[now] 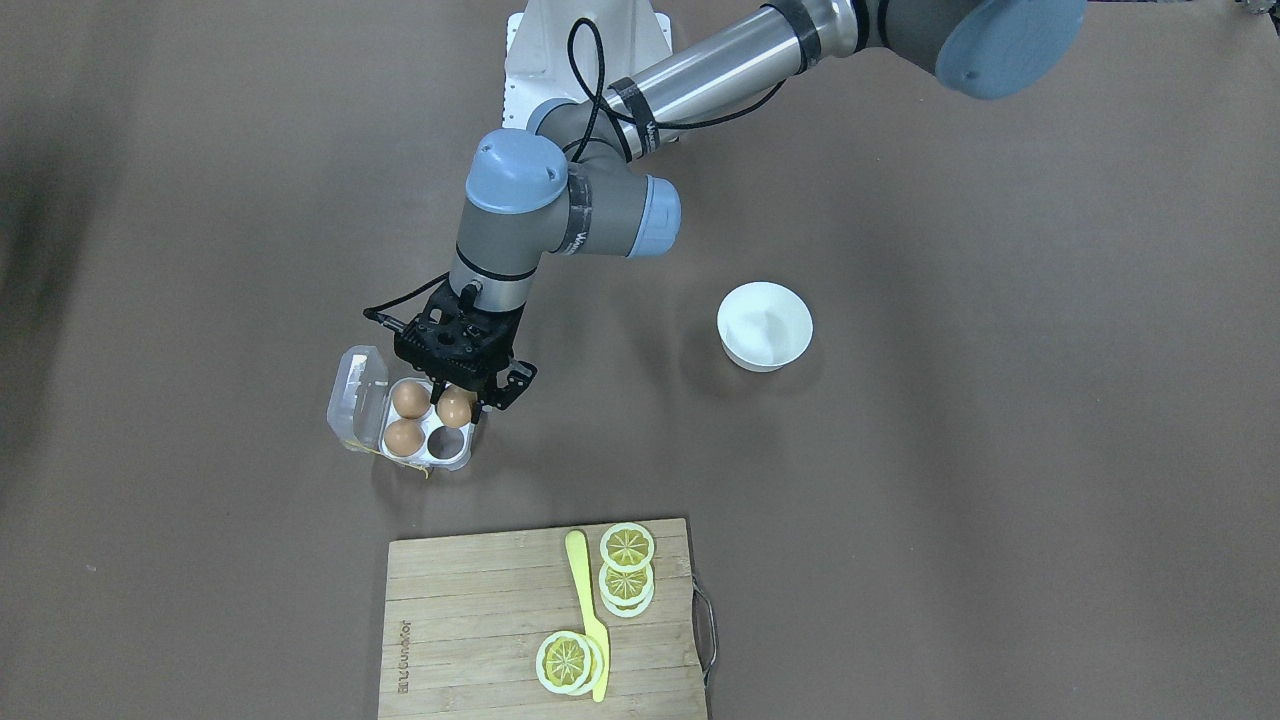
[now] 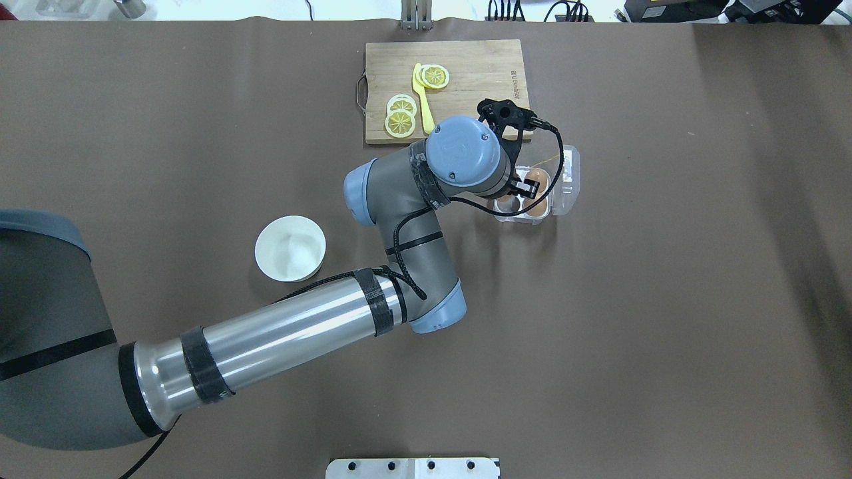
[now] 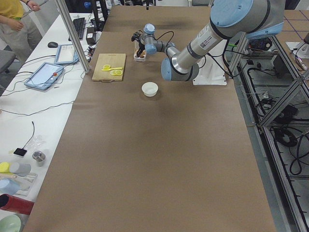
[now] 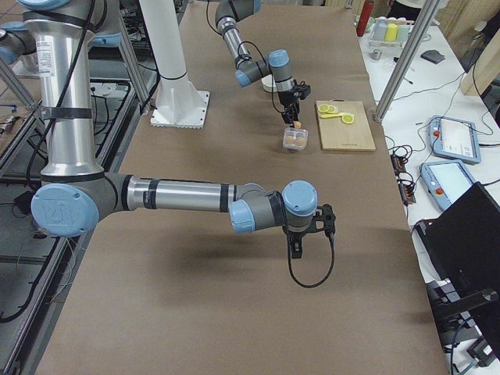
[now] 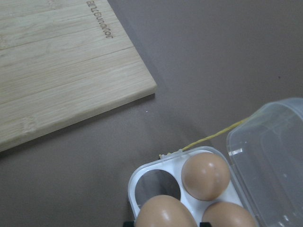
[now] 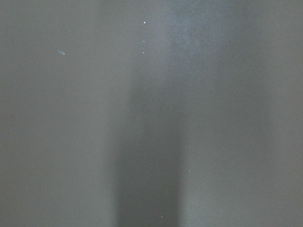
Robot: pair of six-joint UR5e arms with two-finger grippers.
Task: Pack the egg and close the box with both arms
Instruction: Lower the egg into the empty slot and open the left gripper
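Note:
The box (image 1: 452,459) is a small clear carton lying with its lid (image 1: 355,395) swung open. Two brown eggs (image 1: 409,398) (image 1: 403,438) fill the cups beside the lid, and one cup (image 1: 447,441) is empty. My left gripper (image 1: 458,402) points down over the remaining cup, shut on the egg (image 1: 455,410). In the left wrist view this egg (image 5: 163,213) is at the bottom edge, with the empty cup (image 5: 154,186) beyond it. From the right side the egg (image 4: 297,125) hangs just above the box (image 4: 294,140). My right gripper (image 4: 296,248) hovers low over bare table far from the box; I cannot tell whether it is open or shut.
A white bowl (image 1: 765,326) stands on the left arm's side of the box. A wooden cutting board (image 1: 470,620) with lemon slices (image 1: 627,547) and a yellow knife (image 1: 588,610) lies across from the robot. A person (image 3: 14,19) stands by a side table.

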